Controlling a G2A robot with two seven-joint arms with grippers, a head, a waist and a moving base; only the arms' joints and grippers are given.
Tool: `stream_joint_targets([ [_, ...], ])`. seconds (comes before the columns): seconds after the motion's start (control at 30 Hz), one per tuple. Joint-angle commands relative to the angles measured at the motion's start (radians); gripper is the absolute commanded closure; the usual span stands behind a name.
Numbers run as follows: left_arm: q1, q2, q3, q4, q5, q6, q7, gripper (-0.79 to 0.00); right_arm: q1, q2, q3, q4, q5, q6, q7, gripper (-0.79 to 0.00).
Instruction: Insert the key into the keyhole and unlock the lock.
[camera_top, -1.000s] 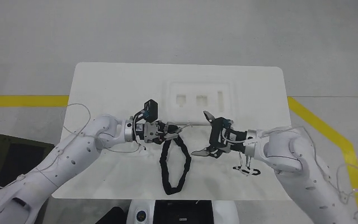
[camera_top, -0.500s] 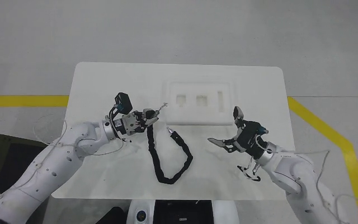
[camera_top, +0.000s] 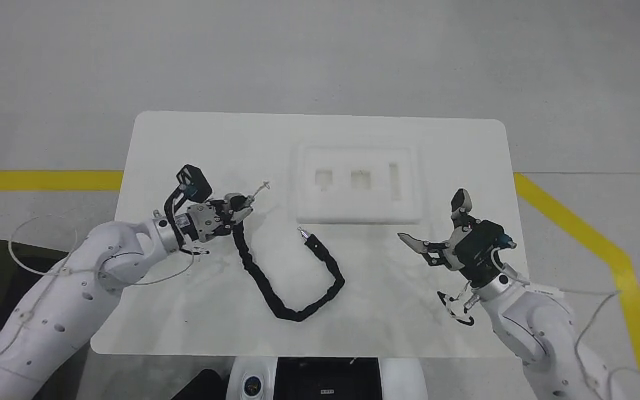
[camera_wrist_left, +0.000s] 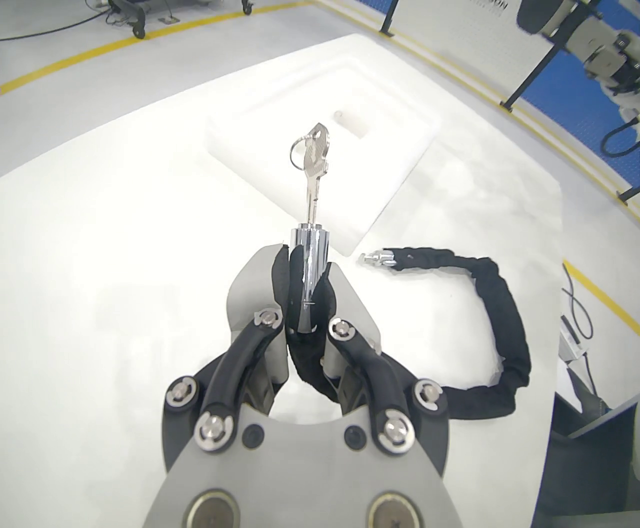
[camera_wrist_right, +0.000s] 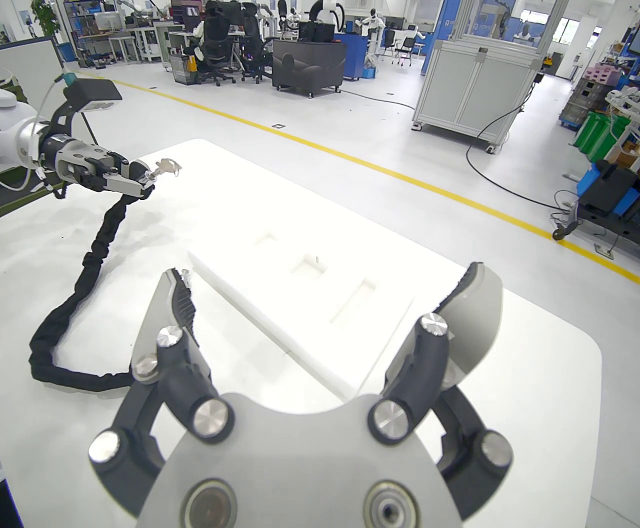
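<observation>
Now: left jaws pinching lock (camera_wrist_left: 310, 255), key (camera_wrist_left: 316, 160) seated; right jaws spread, empty. Risk: chain (camera_wrist_left: 502, 305) weight drags lock loose; key could drop out.

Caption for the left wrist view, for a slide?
Left gripper shut on the lock cylinder with the key inserted; chain's free end lies beside the foam tray.

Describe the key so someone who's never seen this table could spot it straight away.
Find the white foam tray on the table; beside it the left gripper is shut on a chrome lock cylinder at one end of the black chain. The key sticks out of that cylinder: flat, silver, with a ring through its head, unlike the stubby pin on the chain's free end.
</observation>
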Motion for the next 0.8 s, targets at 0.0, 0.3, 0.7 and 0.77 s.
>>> stream_joint_targets([
  [0.0,-0.005,-0.002,-0.008,-0.016,0.025,0.05,-0.034,0.0,0.0,0.0,0.0,0.0,0.0,0.0,0.0,-0.785],
  [0.3,-0.05,-0.028,0.03,-0.043,0.093,0.165,-0.208,0.0,0.0,0.0,0.0,0.0,0.0,0.0,0.0,-0.785],
  [0.7,-0.148,-0.082,0.123,0.025,0.151,0.166,-0.291,-0.262,0.0,0.0,0.0,0.0,0.0,0.0,0.0,-0.785],
  [0.77,-0.158,-0.09,0.131,0.043,0.154,0.159,-0.286,-0.329,0.0,0.0,0.0,0.0,0.0,0.0,0.0,-0.785],
])
